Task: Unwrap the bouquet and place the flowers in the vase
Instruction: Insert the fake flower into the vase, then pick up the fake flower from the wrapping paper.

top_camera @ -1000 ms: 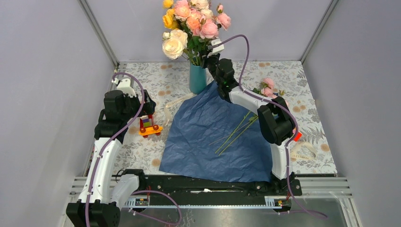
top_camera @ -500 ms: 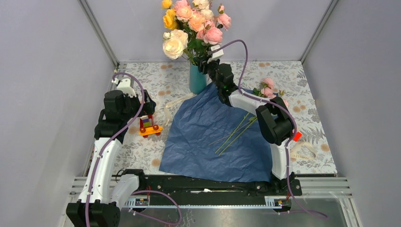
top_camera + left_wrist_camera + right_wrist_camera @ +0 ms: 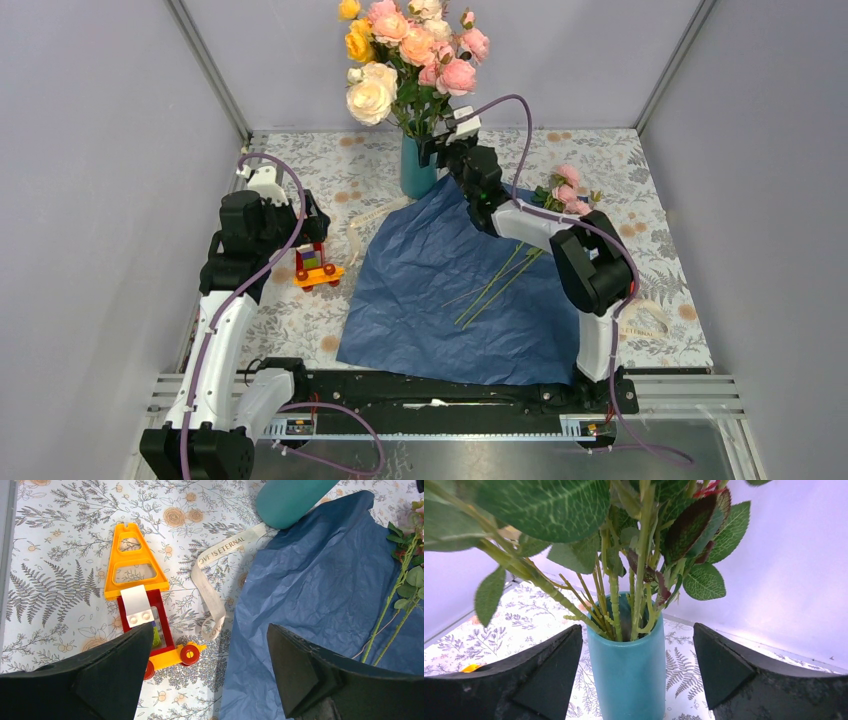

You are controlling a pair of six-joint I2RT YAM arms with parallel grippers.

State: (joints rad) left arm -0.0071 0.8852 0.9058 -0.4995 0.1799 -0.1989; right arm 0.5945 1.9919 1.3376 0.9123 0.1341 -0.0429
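Two claws gape wide: left claw (image 3: 210, 635) idle, right claw (image 3: 635, 630) just opened facing the vase (image 3: 417, 170), likely releasing its load; pink flowers (image 3: 565, 185) remain on paper (image 3: 440, 290).

Shows plain teal on the vase (image 3: 418, 170). Runs navy, crinkled, across the paper (image 3: 440, 285). Spreads grey ferns and tan roses on white over the cloth (image 3: 300, 312). Mixes orange, red and white in the toy (image 3: 135, 570). Prints dark letters on the cream ribbon (image 3: 202, 582). Blends yellow, cream, peach and pink in the bunch (image 3: 405, 45). Sets pink heads on green stems in the flowers (image 3: 566, 182).
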